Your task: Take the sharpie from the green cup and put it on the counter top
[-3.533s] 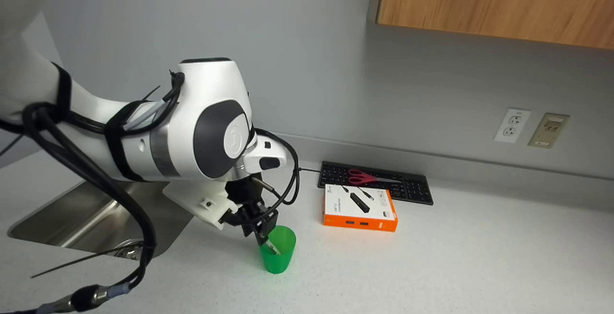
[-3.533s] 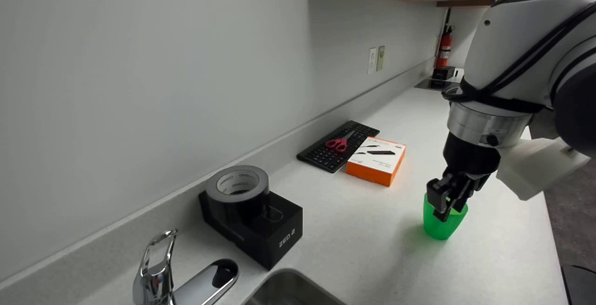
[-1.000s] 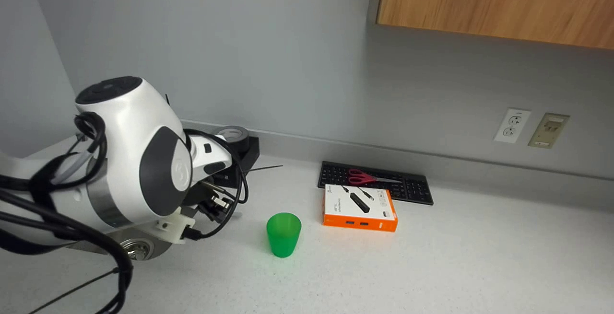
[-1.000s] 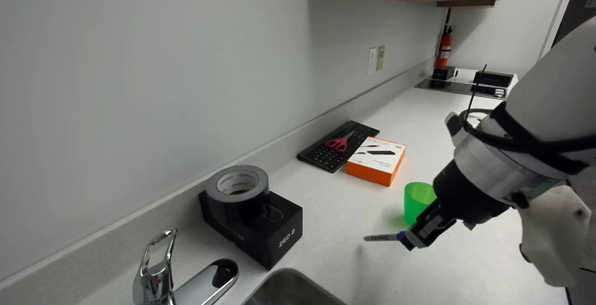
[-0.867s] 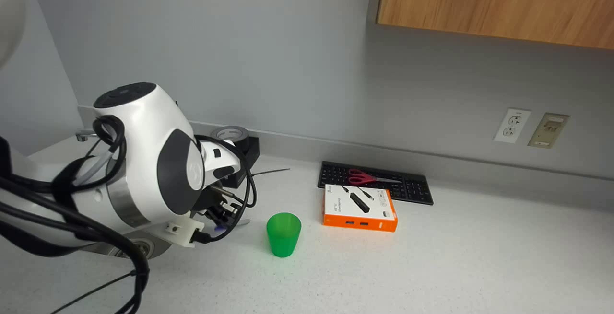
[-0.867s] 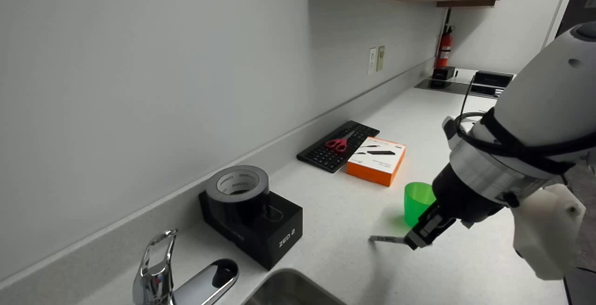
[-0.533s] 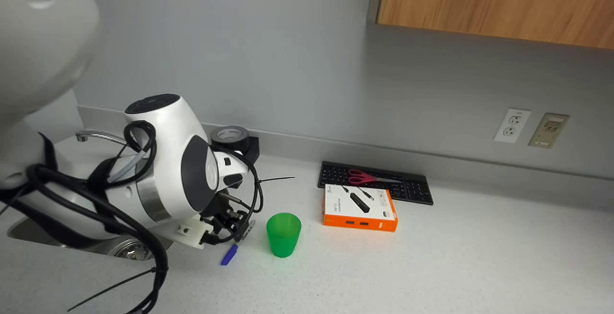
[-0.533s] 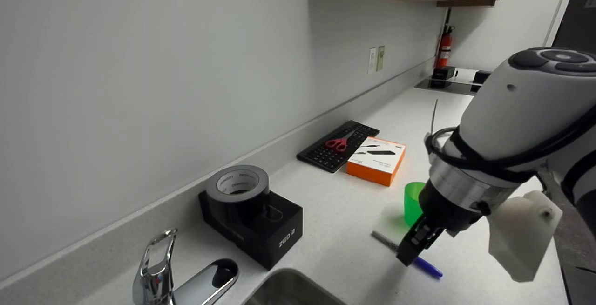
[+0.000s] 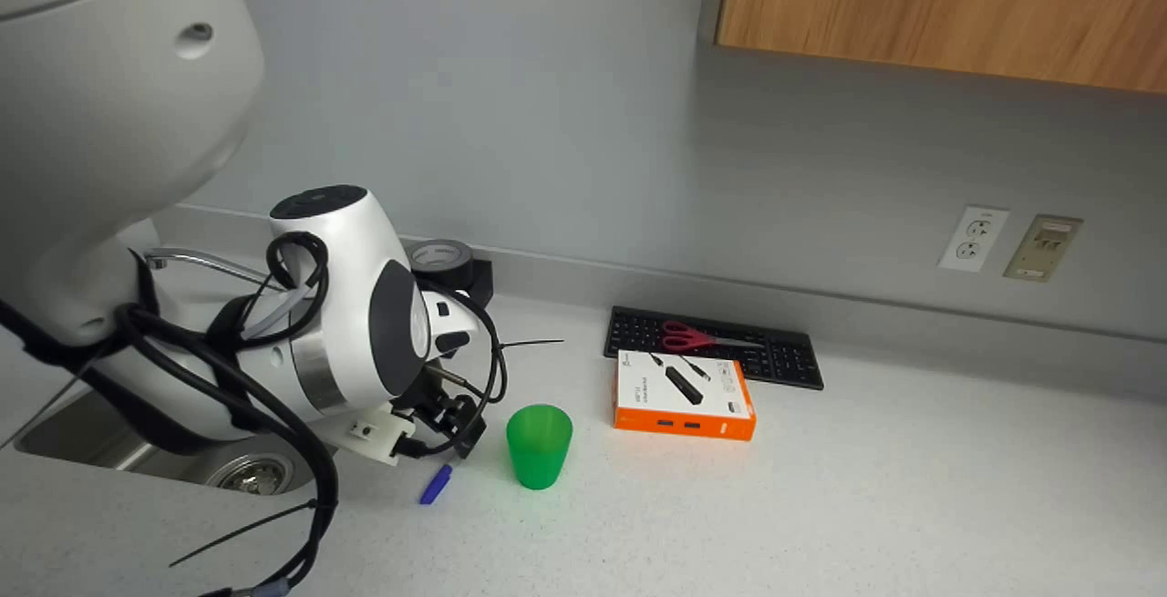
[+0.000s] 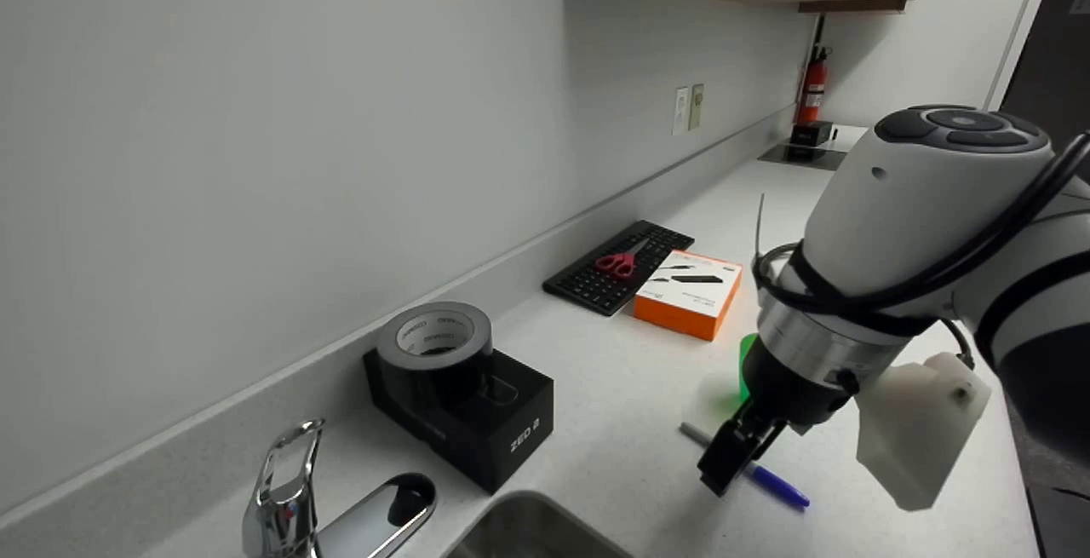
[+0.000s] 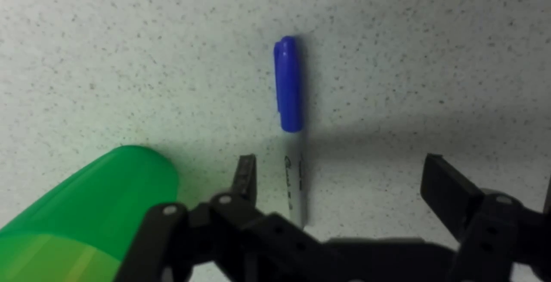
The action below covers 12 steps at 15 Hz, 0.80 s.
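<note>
The sharpie (image 11: pixel 289 84), grey-white with a blue cap, lies flat on the speckled white counter top (image 9: pixel 821 506). My gripper (image 11: pixel 338 168) stands open above it, its two fingers wide apart in the wrist view. The pen's body shows between them, nearer the left finger (image 11: pixel 246 176) and clear of both. In an exterior view the gripper (image 10: pixel 722 468) hides the middle of the sharpie (image 10: pixel 779 486). Only the blue cap of the sharpie (image 9: pixel 437 485) shows clearly past the gripper in an exterior view. Upright beside it is the green cup (image 9: pixel 540 447), with no pen visible in it.
A white and orange box (image 9: pixel 684 396) stands beyond the cup, by a black keyboard (image 9: pixel 789 360) with red scissors (image 9: pixel 688 339) on it. A tape roll (image 10: pixel 434 336) rests on a black box (image 10: pixel 511 422). The sink (image 9: pixel 100 433) is below the arm.
The sharpie was in the green cup, then hung from my gripper about a second ago; now it rests on the counter. The gripper has opened. The arm has moved sideways and down since.
</note>
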Each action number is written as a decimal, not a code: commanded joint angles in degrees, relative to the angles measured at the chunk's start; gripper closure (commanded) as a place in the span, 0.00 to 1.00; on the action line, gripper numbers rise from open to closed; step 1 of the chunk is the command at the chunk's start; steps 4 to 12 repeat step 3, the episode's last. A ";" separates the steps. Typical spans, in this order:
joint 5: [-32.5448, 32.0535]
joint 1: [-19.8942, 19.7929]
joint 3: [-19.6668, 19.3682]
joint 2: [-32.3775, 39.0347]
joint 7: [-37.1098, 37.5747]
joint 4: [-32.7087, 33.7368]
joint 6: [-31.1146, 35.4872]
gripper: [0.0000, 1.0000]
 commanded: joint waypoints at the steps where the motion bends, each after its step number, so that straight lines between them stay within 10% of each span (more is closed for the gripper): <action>1: 0.00 0.00 0.00 0.00 0.00 0.00 0.00 0.00; 12: 0.00 0.00 0.00 0.00 0.00 0.00 0.00 0.00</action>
